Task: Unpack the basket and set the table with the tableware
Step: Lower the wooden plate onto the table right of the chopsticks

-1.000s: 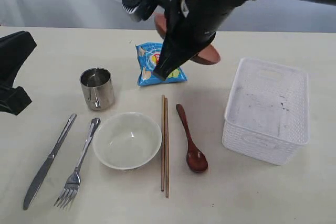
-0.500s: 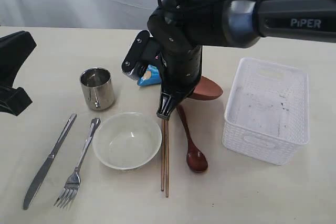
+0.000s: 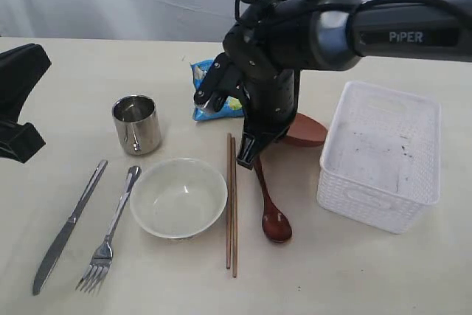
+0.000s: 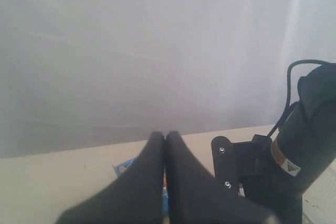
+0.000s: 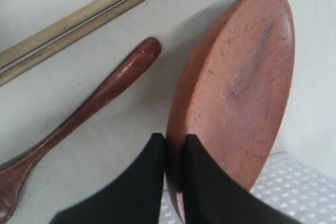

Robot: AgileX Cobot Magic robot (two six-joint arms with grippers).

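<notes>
Clamped on the rim of the plate (image 3: 308, 130) by the right gripper (image 3: 249, 154), centre of the exterior frame; in the right wrist view, pinched tight across that brown rim. Held steeply tilted, just right of the tip of the spoon (image 3: 271, 208) handle and just left of the basket (image 3: 372, 201). Impossible to tell whether touching the table (image 3: 369, 278).

At the right of the frame, basket upright, showing only its own white floor with dark specks inside. Lower left of centre, the bowl (image 3: 178, 197), upright, plain pale inside. Up and left of it, the cup (image 3: 137, 124), upright, only shiny steel visible within. Between bowl and spoon, the chopsticks (image 3: 231, 204), laid parallel and side by side. Far lower left, knife (image 3: 66, 228) and fork (image 3: 110, 234), lying side by side. Upper centre, behind the arm, a blue packet (image 3: 203, 92), partly hidden.

In the left wrist view, left gripper (image 4: 165, 140) fully closed, finger pressed flat against finger.
</notes>
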